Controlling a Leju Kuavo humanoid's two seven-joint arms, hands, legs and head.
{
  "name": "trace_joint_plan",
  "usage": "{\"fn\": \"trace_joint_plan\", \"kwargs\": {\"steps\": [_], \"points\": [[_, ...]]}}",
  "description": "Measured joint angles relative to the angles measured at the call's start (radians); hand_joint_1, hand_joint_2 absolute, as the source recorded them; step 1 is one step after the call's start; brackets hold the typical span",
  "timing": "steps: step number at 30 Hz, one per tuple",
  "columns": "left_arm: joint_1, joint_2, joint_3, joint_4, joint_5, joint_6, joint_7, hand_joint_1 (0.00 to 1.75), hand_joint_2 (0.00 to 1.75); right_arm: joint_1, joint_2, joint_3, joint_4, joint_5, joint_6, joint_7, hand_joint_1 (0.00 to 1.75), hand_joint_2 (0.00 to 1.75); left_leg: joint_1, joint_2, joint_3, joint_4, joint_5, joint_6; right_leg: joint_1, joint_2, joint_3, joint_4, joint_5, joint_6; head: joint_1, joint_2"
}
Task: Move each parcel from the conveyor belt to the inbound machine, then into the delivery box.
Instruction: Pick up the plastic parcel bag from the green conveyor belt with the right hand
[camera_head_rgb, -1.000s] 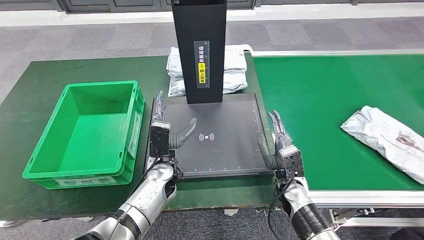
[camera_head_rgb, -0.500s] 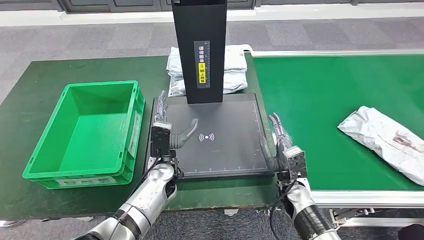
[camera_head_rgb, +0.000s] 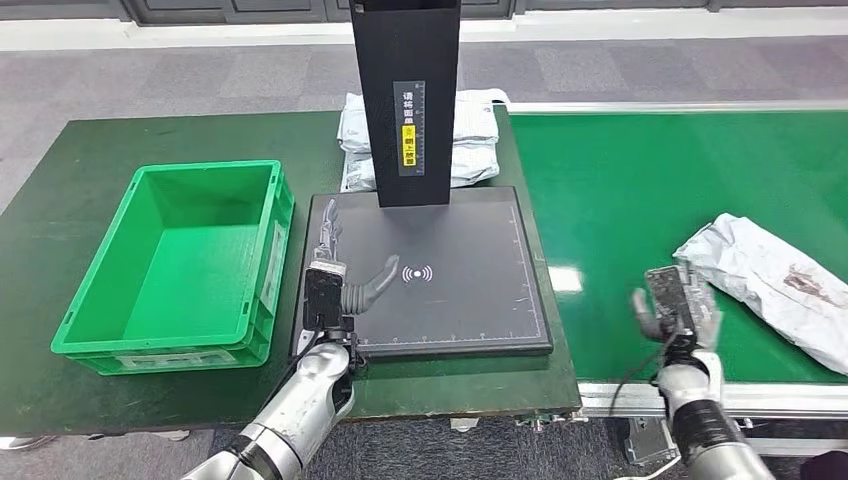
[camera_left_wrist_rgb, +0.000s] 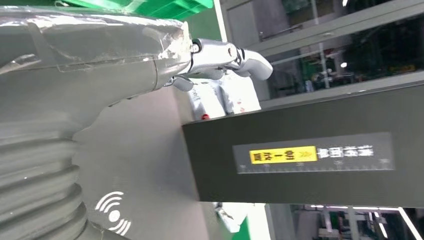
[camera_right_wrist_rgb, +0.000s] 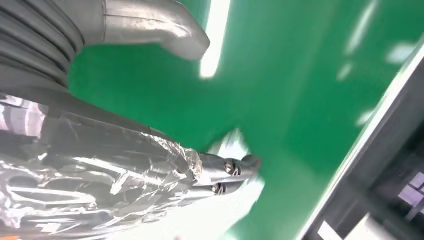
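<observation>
Having swung our right hand (camera_head_rgb: 676, 305) from the scanner plate (camera_head_rgb: 440, 320) onto the conveyor belt (camera_head_rgb: 640, 190), fingers apart and empty, we near the grey parcel (camera_head_rgb: 775, 280); left hand (camera_head_rgb: 335, 275) idles open.

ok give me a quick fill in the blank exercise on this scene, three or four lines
1. The crate on the dark table is coloured ____.
2. The grey parcel lies on the ____ belt.
3. The hand nearest that parcel is the robot's ____ hand.
4. The left hand is over the black scanner pad and holds ____.

Missing words: green; conveyor; right; nothing
</observation>
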Motion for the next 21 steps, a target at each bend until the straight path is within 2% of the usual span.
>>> {"fn": "trace_joint_plan", "kwargs": {"steps": [2, 9, 21], "points": [[0.005, -0.002, 0.002, 0.003, -0.001, 0.001, 0.000, 0.00, 1.75, -0.031, -0.023, -0.010, 0.051, 0.020, -0.021, 0.012, 0.00, 1.75, 0.000, 0.002, 0.001, 0.000, -0.001, 0.000, 0.000, 0.003, 0.000, 0.000, 0.000, 0.000, 0.000, 0.000], [0.009, -0.006, 0.007, 0.006, -0.001, 0.014, 0.000, 0.00, 1.75, -0.075, -0.051, -0.032, 0.130, 0.094, -0.045, 0.048, 0.00, 1.75, 0.000, 0.003, 0.001, 0.000, -0.001, -0.001, 0.001, 0.004, -0.001, 0.000, 0.000, 0.000, 0.000, 0.000], [0.024, -0.001, 0.029, -0.005, 0.011, 0.024, 0.000, 0.00, 1.75, -0.152, -0.072, -0.095, 0.200, 0.221, -0.042, 0.164, 0.00, 1.75, 0.000, 0.004, 0.001, 0.000, -0.001, -0.001, 0.000, 0.005, -0.001, 0.000, 0.000, 0.000, 0.000, 0.000]]}}
